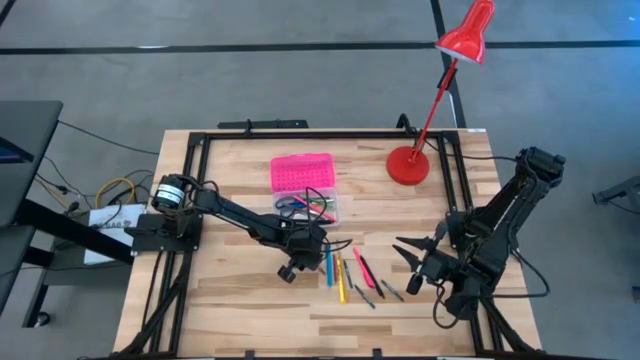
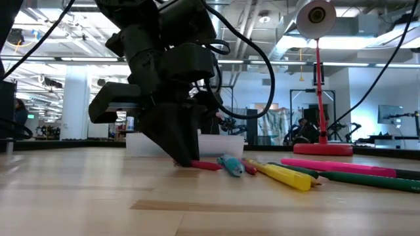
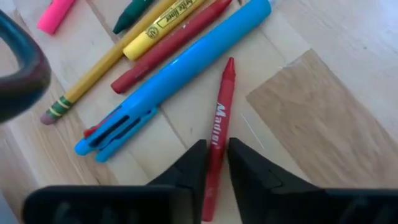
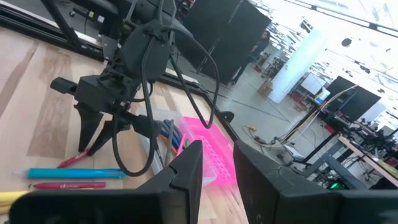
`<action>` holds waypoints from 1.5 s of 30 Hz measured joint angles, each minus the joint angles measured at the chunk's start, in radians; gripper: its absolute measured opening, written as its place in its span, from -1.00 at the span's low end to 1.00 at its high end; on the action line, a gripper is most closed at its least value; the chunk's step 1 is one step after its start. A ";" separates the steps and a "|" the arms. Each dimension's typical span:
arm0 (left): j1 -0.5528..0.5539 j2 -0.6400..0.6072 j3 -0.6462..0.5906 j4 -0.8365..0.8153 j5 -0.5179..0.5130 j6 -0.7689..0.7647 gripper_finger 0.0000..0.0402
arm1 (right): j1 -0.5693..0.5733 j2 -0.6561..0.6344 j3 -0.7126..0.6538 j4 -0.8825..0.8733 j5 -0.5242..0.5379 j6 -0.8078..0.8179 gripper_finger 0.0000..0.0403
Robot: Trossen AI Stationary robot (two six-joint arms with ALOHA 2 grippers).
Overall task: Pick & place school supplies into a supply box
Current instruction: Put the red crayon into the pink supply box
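Even overhead ceiling lights, soft shadows beneath the left claw (image 2: pixel 187 159); the near surface (image 2: pixel 98 203) is blurred.

Grey floor (image 1: pixel 300 90) (black tape lines), ceiling lights (image 2: pixel 52 19)

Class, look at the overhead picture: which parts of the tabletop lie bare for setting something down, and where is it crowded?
Bare: the table strip along the near edge, and the far corner between the pink supply box and the left arm's base. Crowded: the middle, where the left gripper, loose pens and right gripper cluster.
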 joint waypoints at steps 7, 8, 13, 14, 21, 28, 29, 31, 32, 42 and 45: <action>-0.005 -0.002 0.004 -0.084 -0.018 -0.057 -0.94 | 0.000 0.000 0.000 0.000 0.000 0.001 -0.58; -0.005 -0.003 0.005 -0.102 -0.021 -0.078 -0.92 | 0.000 0.000 0.000 0.000 0.000 0.001 -0.58; -0.004 -0.009 0.008 -0.182 -0.038 -0.183 -0.88 | 0.000 0.000 0.000 0.000 -0.004 0.001 -0.58; -0.004 -0.009 0.008 -0.187 -0.038 -0.197 -0.88 | 0.000 0.000 0.000 0.000 -0.006 0.001 -0.58; -0.018 -0.011 0.010 -0.210 -0.063 -0.238 -0.93 | 0.000 0.000 0.000 0.000 -0.007 0.001 -0.58; -0.047 -0.028 0.033 -0.294 -0.124 -0.180 -0.94 | 0.000 0.000 0.000 0.000 -0.007 0.002 -0.58; -0.054 -0.039 0.034 -0.317 -0.137 -0.175 -0.94 | 0.000 0.000 0.000 0.000 -0.008 0.002 -0.58; -0.067 -0.060 0.040 -0.361 -0.167 -0.172 -0.94 | -0.001 0.000 0.000 0.000 -0.026 0.002 -0.58; -0.073 -0.072 0.042 -0.389 -0.185 -0.172 -0.94 | -0.001 0.000 0.000 0.000 -0.036 0.002 -0.58; -0.098 -0.172 0.062 -0.499 -0.429 -0.212 -0.94 | -0.001 0.001 0.000 0.001 -0.054 0.002 -0.58; -0.098 -0.189 0.064 -0.487 -0.515 -0.217 -0.94 | -0.001 0.001 0.000 0.001 -0.054 0.002 -0.58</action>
